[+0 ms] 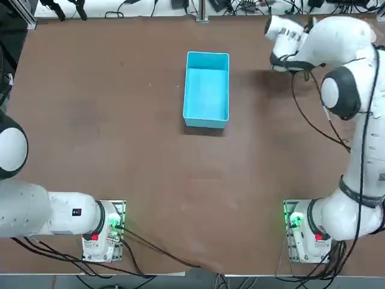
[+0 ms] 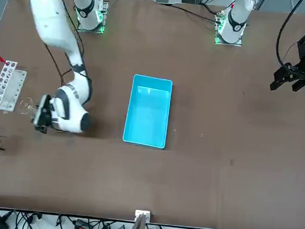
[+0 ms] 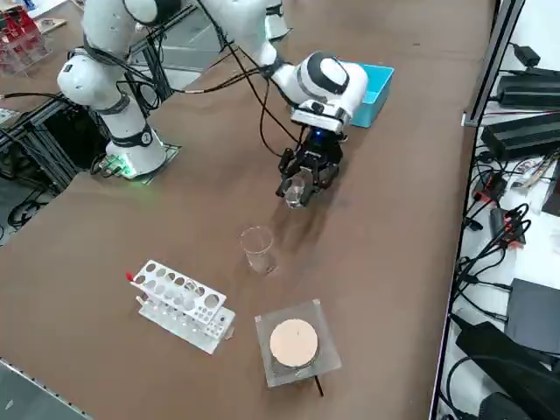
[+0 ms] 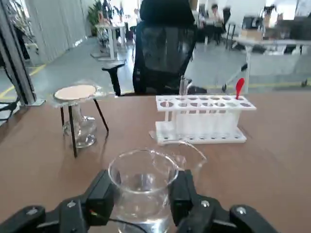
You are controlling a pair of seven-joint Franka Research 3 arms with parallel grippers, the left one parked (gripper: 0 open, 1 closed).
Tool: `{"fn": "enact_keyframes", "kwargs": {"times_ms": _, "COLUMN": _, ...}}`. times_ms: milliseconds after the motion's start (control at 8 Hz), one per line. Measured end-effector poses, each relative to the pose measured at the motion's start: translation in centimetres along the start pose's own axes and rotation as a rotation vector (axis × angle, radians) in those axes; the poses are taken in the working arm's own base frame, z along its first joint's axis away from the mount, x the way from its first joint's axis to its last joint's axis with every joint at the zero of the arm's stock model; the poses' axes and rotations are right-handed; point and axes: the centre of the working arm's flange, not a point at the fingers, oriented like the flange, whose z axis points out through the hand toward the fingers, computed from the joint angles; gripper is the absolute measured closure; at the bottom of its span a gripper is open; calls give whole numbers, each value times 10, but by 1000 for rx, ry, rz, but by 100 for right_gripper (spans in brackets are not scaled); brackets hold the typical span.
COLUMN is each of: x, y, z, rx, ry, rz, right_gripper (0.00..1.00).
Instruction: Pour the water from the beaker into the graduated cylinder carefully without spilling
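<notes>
Bright, even light; soft shadows on table (bkgd glare, R wrist view).

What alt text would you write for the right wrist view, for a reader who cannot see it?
The right gripper holds a clear glass beaker containing water. Beyond it on a brown table stand another clear glass, a white rack and a black-legged stand over a flask.

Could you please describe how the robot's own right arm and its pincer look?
The right arm is white, with rounded segments, dark grey bands at the joints and black cables running along it. Its pincer is black, with two blocky fingers, angular linkages and silvery round screws.
</notes>
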Motion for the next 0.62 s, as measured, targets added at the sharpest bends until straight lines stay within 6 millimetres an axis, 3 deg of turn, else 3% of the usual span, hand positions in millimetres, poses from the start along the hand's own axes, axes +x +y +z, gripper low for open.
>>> {"fn": "enact_keyframes", "kwargs": {"times_ms": 375, "x": 48, "y": -3, "z": 55, "rx": 7, "ry": -168, "rz": -29, "right_gripper": 39}}
{"fn": "enact_keyframes", "kwargs": {"times_ms": 625, "x": 86, "y": 1, "z": 64, "rx": -29, "ry": -335, "rz": -55, "right_gripper": 39}}
